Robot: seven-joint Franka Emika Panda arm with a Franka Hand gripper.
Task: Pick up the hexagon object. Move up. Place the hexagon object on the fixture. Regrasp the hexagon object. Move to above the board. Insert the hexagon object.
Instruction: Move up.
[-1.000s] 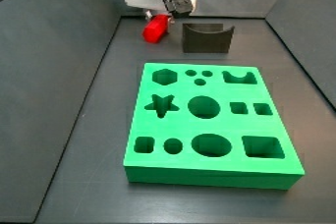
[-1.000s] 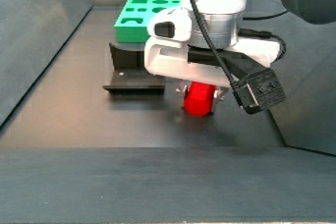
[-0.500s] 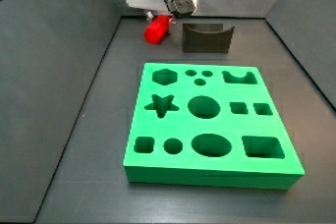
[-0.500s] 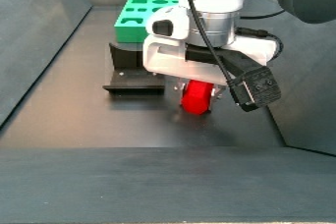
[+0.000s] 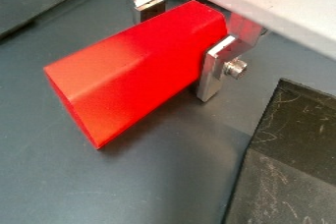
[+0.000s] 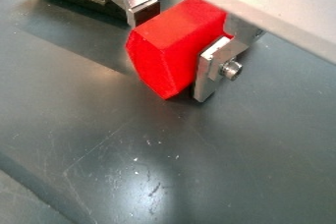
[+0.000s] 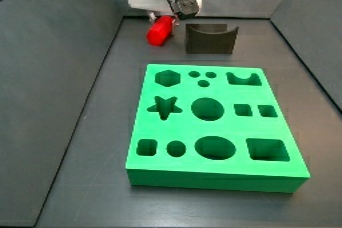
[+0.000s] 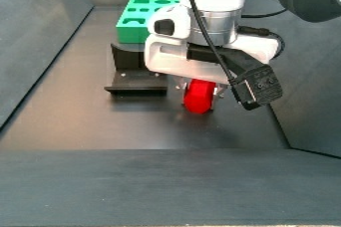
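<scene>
The hexagon object (image 5: pixel 132 76) is clamped in our gripper (image 5: pixel 184 31), just beside the fixture (image 7: pixel 210 38), well apart from the board (image 7: pixel 214 122).

The gripper (image 5: pixel 184 33) points down, its fingers (image 5: pixel 218 69) clamped on the hexagon object (image 5: pixel 125 76).

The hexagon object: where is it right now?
The hexagon object is clamped between the gripper fingers at the far end of the floor, beside the fixture and beyond the board.
</scene>
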